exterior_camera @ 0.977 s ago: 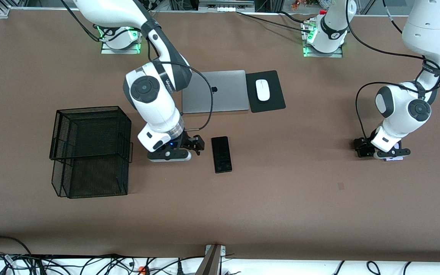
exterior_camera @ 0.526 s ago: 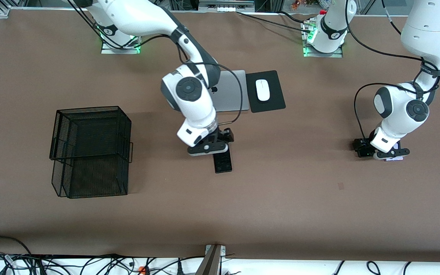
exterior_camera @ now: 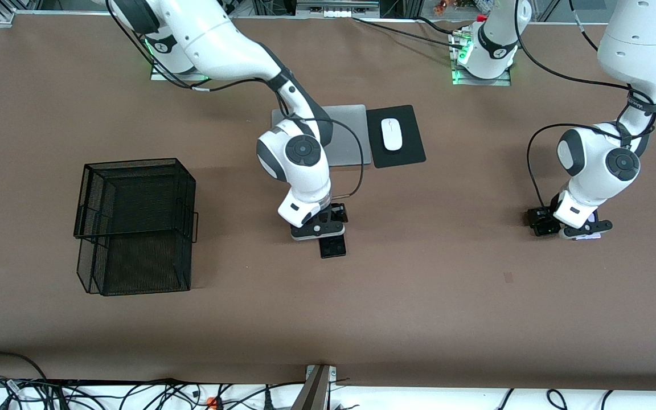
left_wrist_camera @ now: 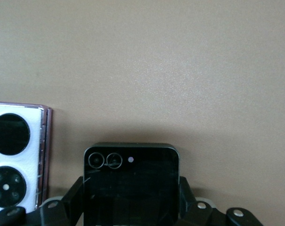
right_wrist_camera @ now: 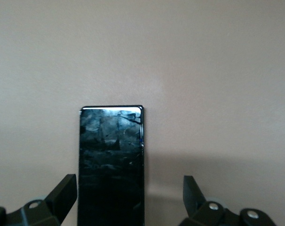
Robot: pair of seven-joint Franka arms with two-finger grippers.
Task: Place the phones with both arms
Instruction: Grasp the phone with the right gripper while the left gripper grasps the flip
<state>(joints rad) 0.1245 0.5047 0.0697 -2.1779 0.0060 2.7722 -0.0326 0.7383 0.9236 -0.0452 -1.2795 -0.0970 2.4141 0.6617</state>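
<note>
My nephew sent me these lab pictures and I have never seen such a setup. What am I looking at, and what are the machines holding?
Two white robot arms work at a brown table. The wide picture comes from a high camera facing them; the other two come from cameras on each arm's wrist.

The left gripper is down on the table at the left arm's end and has shut on the small black phone. The lilac-white phone lies right beside it.

The right gripper is open, its fingers on either side of the long black phone, which lies flat on the table, not yet gripped.

Also on the table are a black mesh basket, a silver laptop and a white mouse on a black pad.
</note>
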